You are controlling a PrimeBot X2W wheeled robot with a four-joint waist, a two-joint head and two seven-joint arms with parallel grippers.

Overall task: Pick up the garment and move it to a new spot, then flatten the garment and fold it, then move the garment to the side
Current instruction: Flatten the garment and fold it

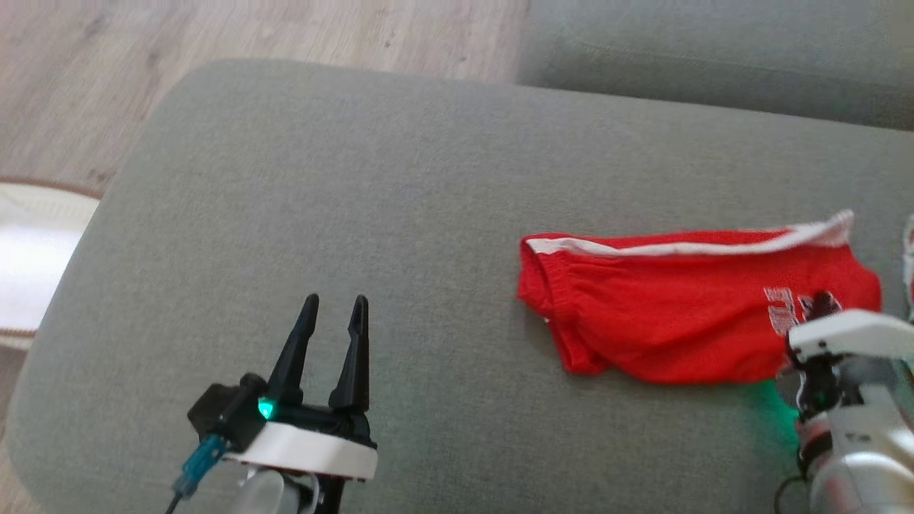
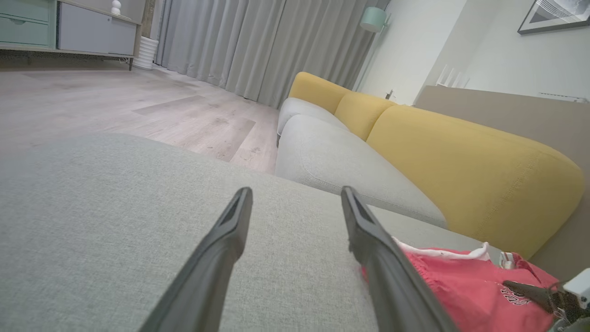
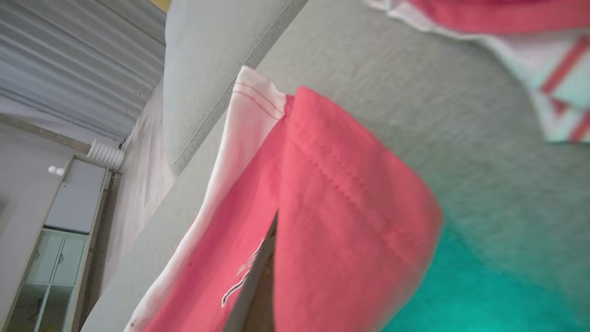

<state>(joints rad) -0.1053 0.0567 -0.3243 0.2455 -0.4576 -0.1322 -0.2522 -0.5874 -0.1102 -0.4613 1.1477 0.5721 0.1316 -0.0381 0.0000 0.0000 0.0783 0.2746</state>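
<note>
The garment (image 1: 685, 314) is a pair of red shorts with a white band and white lettering. It lies flat on the right half of the grey cushion (image 1: 357, 214). My right gripper (image 1: 821, 305) is at the garment's right end, shut on the fabric near the lettering. In the right wrist view a fold of the garment (image 3: 332, 207) wraps over the fingers and hides most of them. My left gripper (image 1: 335, 303) hovers open over bare cushion, well left of the garment and holding nothing. In the left wrist view the garment (image 2: 465, 290) lies just right of the left gripper (image 2: 296, 193).
A second, red-and-white striped cloth (image 3: 562, 92) lies just beyond the garment at the far right (image 1: 908, 264). Another grey cushion (image 1: 714, 57) adjoins at the back, with yellow backrests (image 2: 461, 152). Wooden floor (image 1: 214, 36) and a pale basket (image 1: 36, 264) lie off the cushion's left edge.
</note>
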